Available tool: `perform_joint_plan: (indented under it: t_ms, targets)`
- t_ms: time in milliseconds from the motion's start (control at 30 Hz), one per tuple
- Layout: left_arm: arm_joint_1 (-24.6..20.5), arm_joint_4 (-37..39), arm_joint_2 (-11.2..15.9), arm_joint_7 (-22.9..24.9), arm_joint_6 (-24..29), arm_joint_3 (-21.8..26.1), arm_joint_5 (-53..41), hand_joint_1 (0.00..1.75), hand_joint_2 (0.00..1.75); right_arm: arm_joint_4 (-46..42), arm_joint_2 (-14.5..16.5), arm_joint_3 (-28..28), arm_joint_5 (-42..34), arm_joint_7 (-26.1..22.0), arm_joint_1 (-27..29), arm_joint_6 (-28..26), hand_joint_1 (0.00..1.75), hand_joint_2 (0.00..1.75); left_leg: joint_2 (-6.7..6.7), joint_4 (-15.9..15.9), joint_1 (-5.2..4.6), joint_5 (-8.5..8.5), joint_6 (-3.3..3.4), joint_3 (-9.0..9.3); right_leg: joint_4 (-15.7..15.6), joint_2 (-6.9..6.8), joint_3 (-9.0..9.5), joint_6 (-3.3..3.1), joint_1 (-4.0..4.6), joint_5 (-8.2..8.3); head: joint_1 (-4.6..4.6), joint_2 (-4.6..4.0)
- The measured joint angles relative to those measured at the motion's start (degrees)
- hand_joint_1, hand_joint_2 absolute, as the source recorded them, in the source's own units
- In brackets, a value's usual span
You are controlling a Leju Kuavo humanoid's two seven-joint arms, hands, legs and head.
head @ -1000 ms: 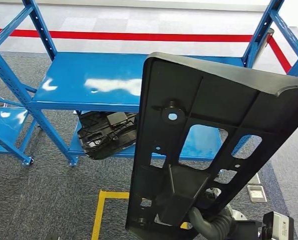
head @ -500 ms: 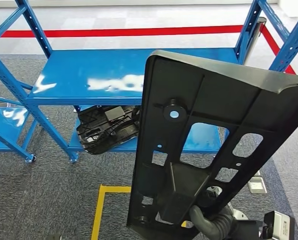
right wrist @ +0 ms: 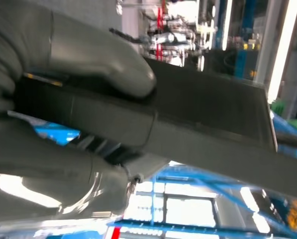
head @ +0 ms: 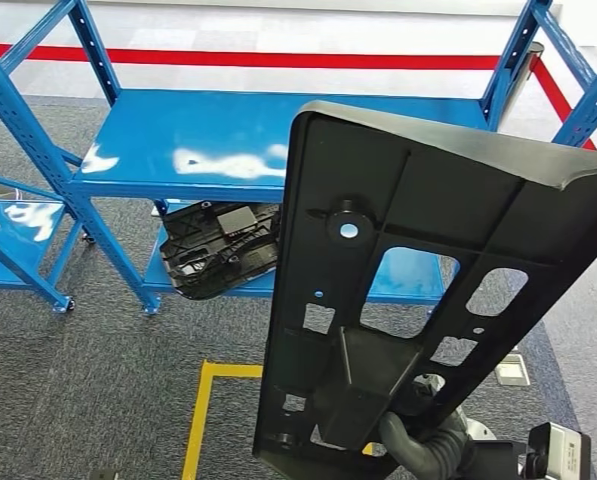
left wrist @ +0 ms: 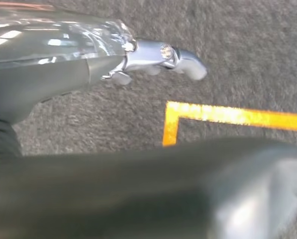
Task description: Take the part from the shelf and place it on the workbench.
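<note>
Before blue shelf [head: 227, 150], right robot hand [right wrist: 75, 99] grips upright black part [head: 431, 260].

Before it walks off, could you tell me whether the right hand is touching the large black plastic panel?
Touching: the right wrist view shows the right hand clamped around the large black plastic panel.

No words, numbers, labels or brand marks can be read anywhere in these views — not on the black part [head: 401, 290] held up by the right hand [right wrist: 64, 94], nor on the blue shelf [head: 204, 150] beyond it, nor on the second black part [head: 219, 250] lying on the lower shelf.
</note>
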Motion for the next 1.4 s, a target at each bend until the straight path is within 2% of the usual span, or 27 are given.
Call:
perform_joint_plan:
  t_ms: [33,67,100,133,200,267,333,400,433,500,533,567,600,633,667,733,833,900,967,1033,1067,1100,1133,1167,1233,1267,1400]
  targets:
    - [0.1,0.0,0.0,0.0,0.0,0.0,0.0,0.00,1.75,0.0,0.0,0.0,0.0,0.0,0.1,0.0,1.75,1.75,0.09,0.2,0.00,0.00,0.00,-0.16,2.9,-0.01,-0.96,0.17,-0.02,-0.86,0.01,0.00]
    - [0.1,0.0,0.0,0.0,0.0,0.0,0.0,0.00,1.75,0.0,0.0,0.0,0.0,0.0,0.1,0.0,1.75,1.75,0.16,0.4,0.01,-0.02,-0.02,-0.28,4.0,-0.01,-1.06,0.32,-0.04,-0.64,0.01,0.00]
    - [0.1,0.0,0.0,0.0,0.0,0.0,0.0,0.00,1.75,0.1,0.0,0.0,0.0,0.0,0.1,0.0,1.75,1.75,0.19,0.6,0.04,-0.07,-0.09,-0.36,2.7,-0.02,-0.12,0.48,-0.08,0.69,0.01,0.00]
    - [0.1,0.0,0.0,0.0,0.0,0.0,0.0,0.00,1.75,0.1,0.0,0.0,0.0,0.0,0.1,0.0,1.75,1.75,0.19,0.9,0.10,-0.18,-0.24,-0.41,-0.5,-0.04,1.69,0.61,-0.14,2.68,0.01,0.00]
    - [0.0,0.0,0.0,0.0,0.0,0.0,0.0,0.00,1.75,0.1,0.0,0.0,0.0,0.0,0.0,0.0,1.75,1.75,0.15,1.5,0.10,-0.54,-0.75,-0.71,-7.5,-0.04,5.39,0.58,-0.14,5.37,0.01,0.00]
    - [0.0,0.0,0.0,0.0,0.0,0.0,0.0,0.00,1.75,0.1,0.0,0.0,0.0,0.0,0.1,0.0,1.75,1.75,0.11,2.1,-0.08,-0.70,-1.22,-1.13,-10.2,0.06,6.55,0.18,-0.02,5.74,-0.01,0.00]
    - [0.0,0.0,0.0,0.0,0.0,0.0,0.0,0.00,1.75,0.1,0.0,0.0,0.0,0.0,0.1,0.0,1.75,1.75,0.09,2.4,-0.17,-0.70,-1.58,-1.49,-10.4,0.17,6.17,-0.33,-0.10,5.68,-0.03,0.00]
    - [0.0,0.0,0.0,0.0,0.0,0.0,0.0,0.00,1.75,0.1,0.0,0.0,0.0,0.0,0.0,0.0,1.75,1.75,-0.02,3.8,-0.12,-2.02,-2.12,-2.34,-10.6,0.17,5.83,-1.05,-0.36,5.60,-0.04,0.00]
    - [-0.1,0.0,0.0,0.0,0.0,0.0,0.0,0.00,1.75,0.1,0.0,0.0,0.0,0.0,0.0,0.0,1.75,1.75,-0.08,6.0,-0.03,-3.58,-2.44,-3.28,-10.7,0.13,5.65,-1.41,-0.46,5.66,-0.04,0.00]
    - [-0.1,0.0,0.0,0.0,0.0,0.0,0.0,0.00,1.75,0.1,0.0,0.0,0.0,0.0,0.1,0.0,1.75,1.75,-0.13,13.1,0.18,-7.40,-2.91,-6.23,-10.7,-0.01,5.35,-1.91,-0.30,5.80,-0.04,0.00]
    - [0.0,0.0,0.0,0.0,0.0,0.0,0.0,0.00,1.75,0.1,0.0,0.0,0.0,0.0,0.1,0.0,1.75,1.75,-0.13,16.4,0.22,-8.58,-2.98,-7.55,-10.7,-0.07,5.24,-2.03,-0.17,5.88,-0.04,0.00]
    - [0.0,0.0,0.0,0.0,0.0,0.0,0.0,0.00,1.75,0.1,0.0,0.0,0.0,0.0,0.1,0.0,1.75,1.75,-0.14,18.2,0.20,-8.70,-2.90,-8.16,-10.7,-0.11,5.19,-2.11,-0.01,5.93,-0.04,0.00]
    - [0.1,0.0,0.0,0.0,0.0,0.0,0.0,0.00,1.75,0.1,0.0,0.0,0.0,0.0,0.1,0.0,1.75,1.75,-0.15,17.8,0.14,-7.69,-2.66,-7.77,-10.7,-0.12,5.21,-2.17,0.17,5.97,-0.03,0.00]
    - [0.1,0.0,0.0,0.0,0.0,0.0,0.0,0.00,1.75,0.1,0.0,0.0,0.0,0.0,0.1,0.0,1.75,1.75,-0.18,15.1,0.01,-5.78,-2.23,-6.35,-10.7,-0.11,5.29,-2.20,0.37,5.99,-0.03,0.00]
    - [0.1,0.0,0.0,0.0,0.0,0.0,0.0,0.00,1.75,0.1,0.0,0.0,0.0,0.0,0.1,0.0,1.75,1.75,-0.28,11.2,-0.24,-3.70,-1.58,-4.37,-10.7,-0.11,5.37,-2.21,0.47,6.00,-0.03,0.00]
    - [0.1,0.0,0.1,0.0,0.0,0.0,0.0,0.00,1.75,0.1,0.1,0.0,0.0,0.0,0.0,0.0,1.75,1.75,-0.49,4.7,-0.81,-1.26,-0.46,-1.16,-10.7,-0.09,5.34,-2.01,0.58,6.14,-0.01,0.00]
    - [0.1,0.0,0.2,0.0,0.0,0.0,0.0,0.00,1.75,0.1,0.1,0.0,0.0,0.0,0.0,0.0,1.75,1.75,-0.60,2.5,-1.34,-0.86,-0.07,-0.43,-10.7,-0.12,5.06,-1.25,0.31,6.61,0.01,0.00]
    - [0.0,0.0,0.3,0.0,0.0,0.0,0.0,0.00,1.75,0.0,0.1,0.0,0.0,0.0,0.0,0.0,1.75,1.75,-0.40,1.4,-0.99,-0.54,0.06,-0.22,-9.9,-0.02,4.65,-0.78,0.38,5.67,0.03,0.00]
    - [0.0,0.0,0.3,0.0,0.0,0.0,0.0,0.00,1.75,0.0,0.1,0.0,0.0,0.0,0.0,0.0,1.75,1.75,-0.17,0.6,-0.55,-0.24,0.17,-0.21,-5.4,0.14,2.90,-0.38,0.40,2.36,0.06,0.00]
    - [0.1,0.0,0.2,0.0,0.0,0.0,0.0,0.00,1.75,0.0,0.1,0.0,0.0,0.0,0.0,0.0,1.75,1.75,-0.03,0.8,-0.46,-0.17,0.26,-0.54,1.6,0.17,0.16,0.07,0.24,-1.05,0.07,0.00]
    - [0.2,0.0,0.2,0.0,0.0,0.0,0.0,0.00,1.75,0.0,0.1,0.0,0.0,0.0,0.1,0.0,1.75,1.75,0.06,1.0,-0.40,-0.18,0.25,-0.65,3.8,0.16,-0.59,0.34,0.14,-1.51,0.07,0.00]
    - [0.2,0.0,0.2,0.0,0.0,0.0,0.0,0.00,1.75,0.0,0.1,0.0,0.0,0.0,0.1,0.0,1.75,1.75,0.12,1.1,-0.30,-0.22,0.19,-0.72,4.1,0.15,-0.41,0.63,0.03,-0.80,0.07,0.00]
    - [0.1,0.0,0.2,0.0,0.0,0.0,0.0,0.00,1.75,0.1,0.1,0.0,0.0,0.0,0.1,0.0,1.75,1.75,0.15,1.4,-0.16,-0.32,0.04,-0.74,2.1,0.13,0.77,0.93,-0.11,0.90,0.08,0.00]
    - [0.1,0.0,0.2,0.0,0.0,0.0,0.0,0.00,1.75,0.1,0.1,0.0,0.0,0.0,0.1,0.0,1.75,1.75,0.14,1.7,-0.02,-0.50,-0.19,-0.77,-1.6,0.08,2.67,1.22,-0.29,3.02,0.08,0.00]
    - [0.1,0.0,0.2,0.0,0.0,0.0,0.0,0.00,1.75,0.1,0.1,0.0,0.0,0.0,0.1,0.0,1.75,1.75,0.09,2.4,-0.03,-0.90,-0.80,-1.09,-7.8,0.04,5.77,1.25,-0.35,5.43,0.07,0.00]
    - [0.1,0.0,0.2,0.0,0.0,0.0,0.0,0.00,1.75,0.1,0.1,0.0,0.0,0.0,0.1,0.0,1.75,1.75,0.07,2.7,-0.13,-1.00,-1.04,-1.30,-9.3,0.07,6.36,1.01,-0.34,5.66,0.05,0.00]
    - [0.1,0.0,0.2,0.0,0.0,0.0,0.0,0.00,1.75,0.1,0.1,0.0,0.0,0.0,0.0,0.0,1.75,1.75,-0.01,3.8,-0.20,-1.67,-1.88,-2.23,-10.1,0.27,5.95,-0.66,-0.51,5.12,0.02,0.00]
